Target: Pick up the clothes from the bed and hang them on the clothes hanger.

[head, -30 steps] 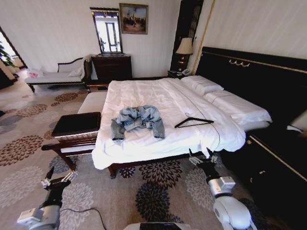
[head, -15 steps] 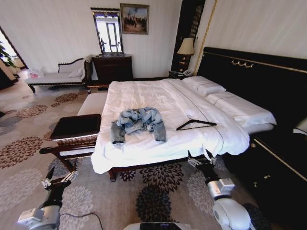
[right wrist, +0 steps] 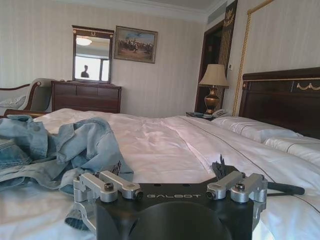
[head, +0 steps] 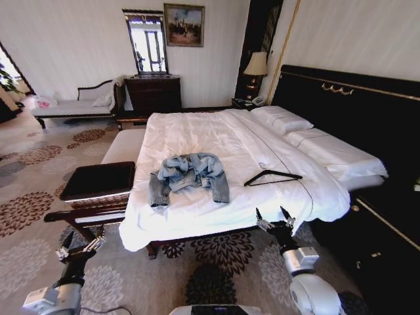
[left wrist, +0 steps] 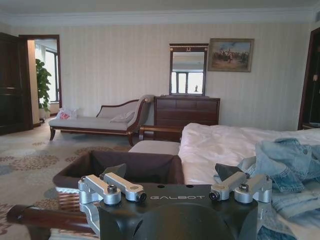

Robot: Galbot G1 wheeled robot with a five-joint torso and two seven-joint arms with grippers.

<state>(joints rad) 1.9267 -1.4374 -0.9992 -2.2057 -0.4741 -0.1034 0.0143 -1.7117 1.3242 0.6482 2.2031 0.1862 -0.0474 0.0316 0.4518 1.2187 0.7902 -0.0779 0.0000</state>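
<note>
The clothes, a light blue denim jacket (head: 189,176), lie crumpled near the front edge of the bed (head: 197,131). The black clothes hanger (head: 272,177) lies flat on the sheet to the jacket's right. My right gripper (head: 272,216) is open, low in front of the bed's edge, just below the hanger. My left gripper (head: 81,244) is open over the carpet, by the dark bench. In the left wrist view the gripper (left wrist: 172,172) faces the bench with the jacket (left wrist: 285,160) off to one side. In the right wrist view the gripper (right wrist: 169,170) looks across the sheet between jacket (right wrist: 60,145) and hanger (right wrist: 286,188).
A dark bench (head: 98,180) with a wooden frame stands against the bed's left side, with a dark-lined basket on its pale seat. The black headboard (head: 348,105) and dark furniture (head: 380,243) close off the right. A chaise (head: 79,105), dresser (head: 154,92) and lamp (head: 256,65) line the far wall.
The whole picture has shifted, so the camera moved; the bed now sits a little nearer. Jacket and hanger lie as before. The right gripper is still at about the same height, near the bed's edge.
</note>
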